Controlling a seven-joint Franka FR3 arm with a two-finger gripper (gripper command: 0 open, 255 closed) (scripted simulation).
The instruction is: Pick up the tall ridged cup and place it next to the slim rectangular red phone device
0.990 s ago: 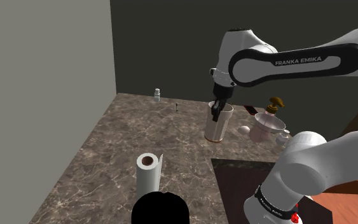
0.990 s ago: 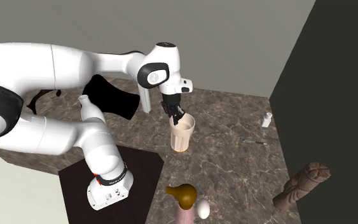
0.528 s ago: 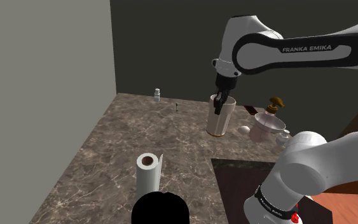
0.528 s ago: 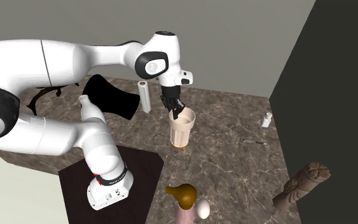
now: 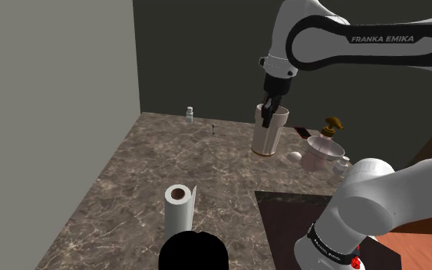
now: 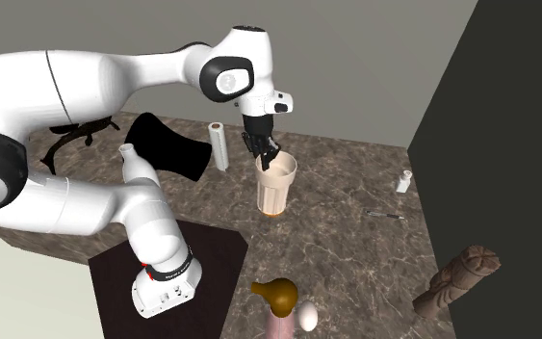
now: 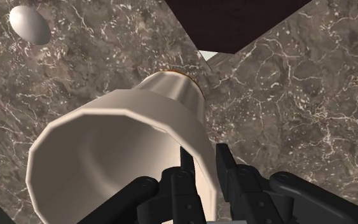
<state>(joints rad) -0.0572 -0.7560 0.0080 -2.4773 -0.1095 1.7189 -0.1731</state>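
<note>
One arm, one gripper (image 5: 268,115) (image 6: 267,154) (image 7: 203,168), two black fingers (image 7: 185,167). The fingers are clamped on the rim of one tall cream ridged cup (image 5: 268,136) (image 6: 275,189) (image 7: 126,143): in the wrist view one finger stands inside the mouth and the other presses the outer wall, with the wall pinched between them. The cup hangs below the fingers and tilts away from them, its mouth open toward the camera and its narrow base pointing to the mottled brown stone countertop (image 5: 176,161) (image 6: 346,250) (image 7: 298,95). Contact between base and countertop cannot be confirmed. One white egg (image 5: 295,156) (image 6: 308,316) (image 7: 28,24) lies on the countertop below the fingers, near the cup's base, on the side of the inner finger. One pale dispenser (image 5: 323,152) with a golden top stands just beyond the egg, further from the fingers. One slim dark slab (image 5: 302,132) lies near the cup, beside the dispenser. One paper roll (image 5: 179,207) (image 6: 219,144) and one small white bottle (image 5: 190,115) (image 6: 405,181) each stand well apart from the fingers.
</note>
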